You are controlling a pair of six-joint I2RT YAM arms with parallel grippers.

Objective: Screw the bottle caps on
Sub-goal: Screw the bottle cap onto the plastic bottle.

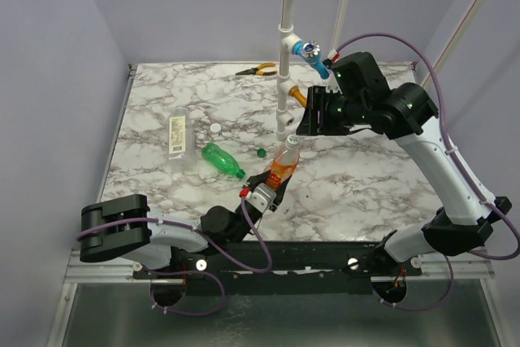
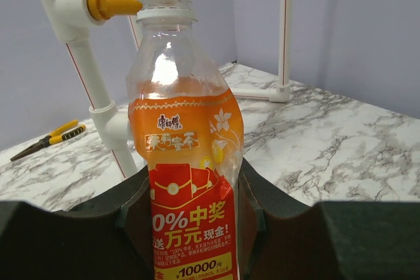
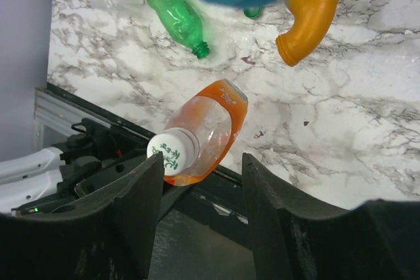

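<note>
The left gripper [image 2: 193, 227] is pinched tight round the lower body of the orange bottle [image 2: 187, 136]. It props the bottle up at a slight tilt over the table [image 1: 366, 193], probably so the neck cannot turn while a cap is twisted. The pipe frame [image 1: 286, 54] rises just behind, its orange tap [image 2: 115, 4] close to the bottle's top. The right gripper [image 3: 202, 168] hangs above with jaws apart and nothing in them. The white cap [image 3: 169, 152] sits on the neck below that gap; how tightly I cannot tell. The label's red panel reads "中奖", "万元现金" and "10000元", under a brand line I take for 康师傅. To the left the clear bottle [image 1: 178, 136] and green bottle [image 1: 222, 159] lie on their sides, apparently uncapped. A second white cap [image 1: 215, 128] and the green cap [image 1: 261, 152] lie loose nearby. The clear bottle's label is too small to read.
</note>
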